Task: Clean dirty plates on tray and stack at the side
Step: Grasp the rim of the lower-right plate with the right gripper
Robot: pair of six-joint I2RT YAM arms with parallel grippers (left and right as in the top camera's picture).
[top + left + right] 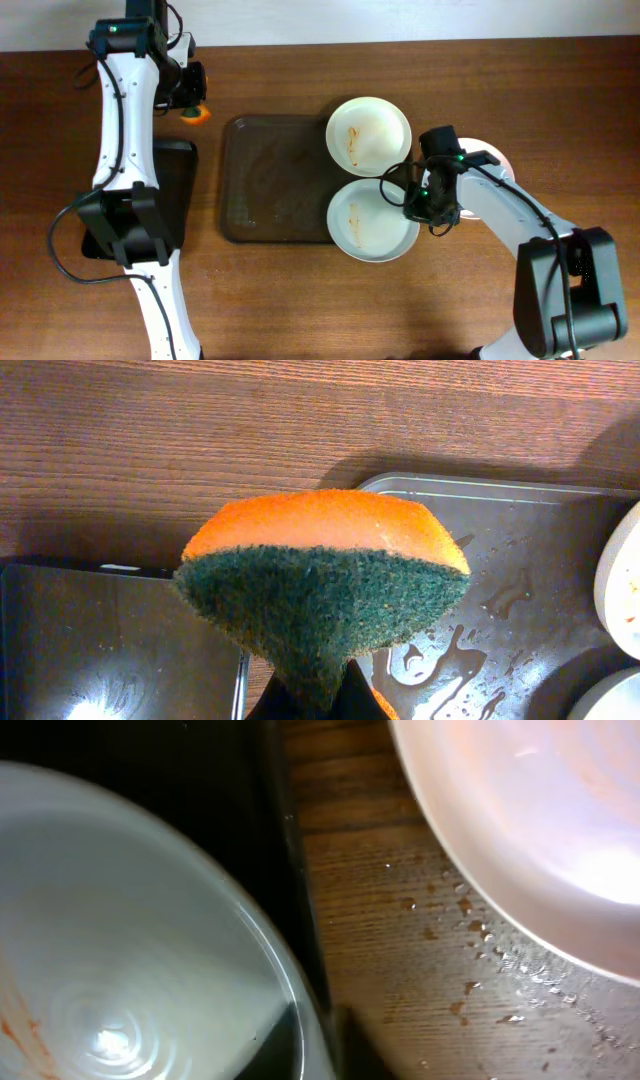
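Observation:
Two pale dirty plates with brown-orange smears sit on the right end of the dark brown tray [270, 175], a far plate [370, 135] and a near plate [368, 222]. My right gripper [425, 200] is shut on the near plate's right rim. In the right wrist view that rim [120, 920] runs between the fingers [320, 1050]. A third plate [497, 160] lies on the table right of the tray, partly hidden by my right arm, and also shows in the right wrist view [530, 820]. My left gripper [193, 103] is shut on an orange and green sponge [320, 560] above the table by the tray's far left corner.
A smaller glossy black tray [175, 180] lies left of the brown tray and shows in the left wrist view [100, 640]. The brown tray's surface [520, 560] is wet. Water drops lie on the wood [450, 940] between the near plate and the third plate.

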